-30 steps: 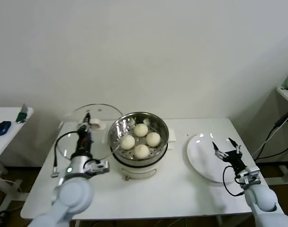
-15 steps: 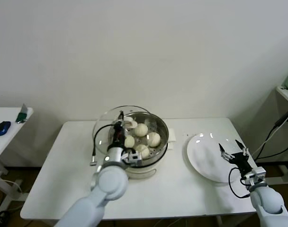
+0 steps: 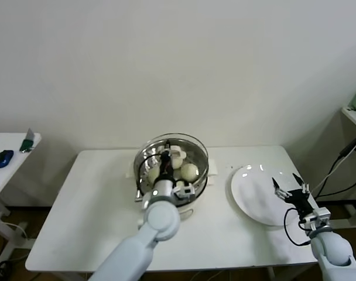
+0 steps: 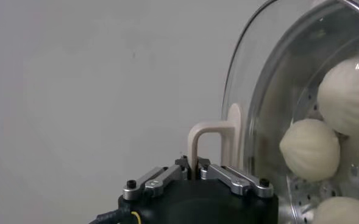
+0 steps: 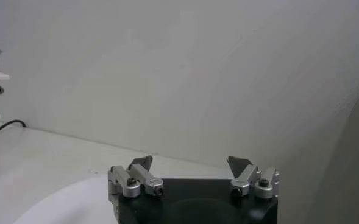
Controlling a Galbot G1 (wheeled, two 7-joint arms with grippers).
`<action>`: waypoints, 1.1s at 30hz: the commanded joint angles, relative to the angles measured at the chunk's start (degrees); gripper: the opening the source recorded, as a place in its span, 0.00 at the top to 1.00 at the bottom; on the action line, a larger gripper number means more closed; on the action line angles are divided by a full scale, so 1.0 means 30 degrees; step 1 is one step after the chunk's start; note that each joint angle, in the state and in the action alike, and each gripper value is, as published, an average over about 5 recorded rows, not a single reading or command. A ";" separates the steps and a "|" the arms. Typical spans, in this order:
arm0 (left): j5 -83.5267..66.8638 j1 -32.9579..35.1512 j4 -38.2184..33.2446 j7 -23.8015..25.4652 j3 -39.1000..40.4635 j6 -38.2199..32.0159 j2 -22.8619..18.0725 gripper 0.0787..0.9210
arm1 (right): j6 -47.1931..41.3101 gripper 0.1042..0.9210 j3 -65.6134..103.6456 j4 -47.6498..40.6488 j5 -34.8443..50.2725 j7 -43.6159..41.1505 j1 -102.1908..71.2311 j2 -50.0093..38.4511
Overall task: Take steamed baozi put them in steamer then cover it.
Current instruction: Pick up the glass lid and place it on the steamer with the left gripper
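Four baozi [image 3: 189, 171] sit in the steamer [image 3: 198, 188]; left gripper [image 3: 166, 157] clamps the cover [image 3: 192, 142] handle above, right gripper [image 3: 291, 189] splayed; no writing readable.

Light: even, soft indoor lighting fills the head view; the pale wall [image 3: 178, 64] reads flat grey-white.
Shadows: faint, short shadows sit close under the steamer [image 3: 192, 193] on the white table [image 3: 96, 205].
Glare: bright specks glint on the rim of the white plate [image 3: 248, 170]; highlights streak the glass cover [image 4: 270, 55] and its metal rim.
Focus: in the left wrist view the baozi [image 4: 310, 149] behind the glass appear slightly soft.
Right wrist view: dimmer, with a dark blurred shape at one edge.
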 commanded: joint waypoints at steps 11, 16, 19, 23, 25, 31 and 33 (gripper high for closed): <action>0.1451 -0.0408 0.2045 0.0154 0.0407 0.0406 -0.0710 0.92 | 0.0067 0.12 0.0039 -0.0168 -0.0032 -0.0038 0.0127 0.0103; 0.1474 -0.0309 0.2096 0.0148 0.0500 0.0436 -0.0735 0.92 | 0.0094 0.12 0.0031 -0.0174 -0.0052 -0.0062 0.0153 0.0175; 0.1508 -0.0236 0.2126 0.0145 0.0526 0.0446 -0.0673 0.92 | 0.0106 0.12 0.0035 -0.0161 -0.0051 -0.0081 0.0154 0.0192; 0.1522 -0.0279 0.2191 0.0095 0.0507 0.0515 -0.0658 0.92 | 0.0125 0.12 0.0046 -0.0151 -0.0041 -0.0105 0.0164 0.0194; 0.1503 -0.0352 0.2212 0.0062 0.0498 0.0542 -0.0648 0.92 | 0.0133 0.12 0.0052 -0.0149 -0.0043 -0.0121 0.0157 0.0205; 0.1399 -0.0397 0.2272 -0.0075 0.0549 0.0594 -0.0626 0.92 | 0.0174 0.12 0.0119 -0.0181 -0.0078 -0.0231 0.0107 0.0315; 0.1381 -0.0330 0.2297 -0.0129 0.0551 0.0591 -0.0630 0.92 | 0.0183 0.12 0.0139 -0.0183 -0.0084 -0.0250 0.0107 0.0353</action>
